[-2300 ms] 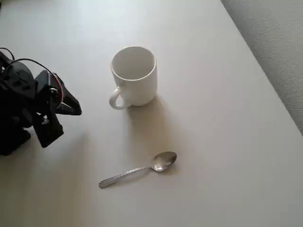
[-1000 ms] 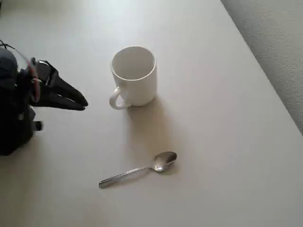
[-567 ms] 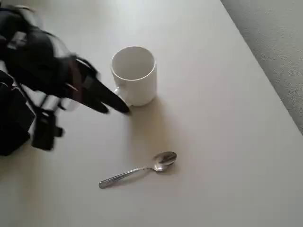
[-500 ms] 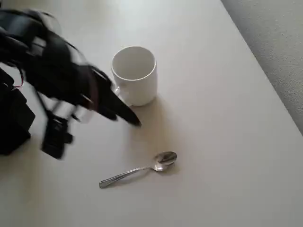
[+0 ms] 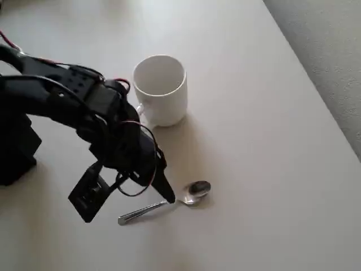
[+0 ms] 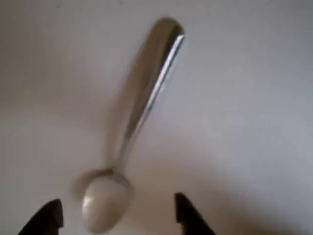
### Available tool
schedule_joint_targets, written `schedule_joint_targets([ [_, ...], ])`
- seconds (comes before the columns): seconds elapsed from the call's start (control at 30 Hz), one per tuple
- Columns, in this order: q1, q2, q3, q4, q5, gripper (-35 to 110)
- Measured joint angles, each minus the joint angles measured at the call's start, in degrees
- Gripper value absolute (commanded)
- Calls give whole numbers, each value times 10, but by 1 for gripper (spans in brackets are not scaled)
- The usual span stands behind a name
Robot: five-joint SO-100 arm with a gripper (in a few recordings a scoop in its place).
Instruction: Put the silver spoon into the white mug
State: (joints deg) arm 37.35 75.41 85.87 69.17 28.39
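While parted, pincer [image 6: 117,218] tips straddle silver spoon [image 6: 139,122].

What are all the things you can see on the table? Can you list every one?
silver spoon: one, shiny metal, lying flat on the table below the mug in the overhead view, bowl to the right.
white mug: one, white, upright, handle toward lower left.
table: one, pale beige.
floor: grey, past the table's right edge.
gripper: one, black, open, its two fingertips either side of the spoon's bowl in the wrist view.
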Motion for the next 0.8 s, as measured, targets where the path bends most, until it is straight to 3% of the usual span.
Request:
schedule_joint_targets([
  [0.7,15,-117,-84,2,0,18],
  [0.8,19,-133,-105,8,0,7],
])
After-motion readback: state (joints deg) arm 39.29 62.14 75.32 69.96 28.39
